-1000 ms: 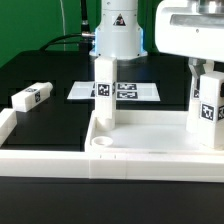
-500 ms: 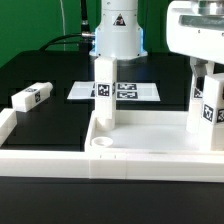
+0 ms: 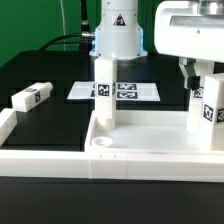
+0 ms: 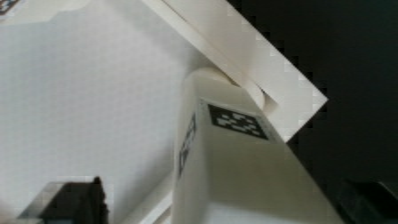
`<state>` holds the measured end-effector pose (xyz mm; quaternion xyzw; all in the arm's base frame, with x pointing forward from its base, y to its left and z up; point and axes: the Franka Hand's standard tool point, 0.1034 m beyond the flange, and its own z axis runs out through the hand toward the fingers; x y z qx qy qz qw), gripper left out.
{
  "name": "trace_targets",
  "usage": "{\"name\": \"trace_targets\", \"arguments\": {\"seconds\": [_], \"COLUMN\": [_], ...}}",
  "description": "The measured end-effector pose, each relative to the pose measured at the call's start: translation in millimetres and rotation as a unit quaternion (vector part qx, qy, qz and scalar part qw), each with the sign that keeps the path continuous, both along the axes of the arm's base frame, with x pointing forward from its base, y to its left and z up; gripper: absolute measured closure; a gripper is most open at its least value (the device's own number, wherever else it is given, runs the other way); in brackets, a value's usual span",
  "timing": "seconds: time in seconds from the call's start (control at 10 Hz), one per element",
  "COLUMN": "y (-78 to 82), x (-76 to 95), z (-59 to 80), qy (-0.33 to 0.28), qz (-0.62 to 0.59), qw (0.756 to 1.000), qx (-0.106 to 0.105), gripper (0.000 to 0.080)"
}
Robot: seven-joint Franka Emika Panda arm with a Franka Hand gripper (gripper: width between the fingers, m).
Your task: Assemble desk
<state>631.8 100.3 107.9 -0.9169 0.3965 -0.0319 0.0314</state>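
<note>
At the top of the upright leg (image 3: 207, 112), the gripper (image 3: 202, 80) is cropped at the frame edge; jaws spread, holding nothing.

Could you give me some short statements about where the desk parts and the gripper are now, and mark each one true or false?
1. The middle leg and the right-hand leg both stand upright on the tabletop. True.
2. A third leg lies on the black table. True.
3. The marker board rests on the tabletop. False: it lies on the black table behind it.
4. The gripper hovers over the third leg. False: it is at the right-hand leg's top.
</note>
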Motion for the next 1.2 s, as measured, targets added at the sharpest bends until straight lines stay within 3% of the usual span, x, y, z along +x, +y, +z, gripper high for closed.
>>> {"name": "trace_targets", "arguments": {"seconds": [0.5,0.7,1.0,1.2], "y": [-0.5,2.1,5.0,2.2], "x": [0.1,-1.5,-2.0,-1.5], "z": [-0.1,-1.6,-1.8,-1.8], "qy": [-0.006,-0.005,-0.003,-0.002], "qz": [0.214,0.291,0.429,0.475], "qw": [0.977,0.956,0.902,0.878], "qx": [-0.020,-0.032,-0.057,-0.063], "gripper": [0.0150,0.0150,0.0150,0.0150]}}
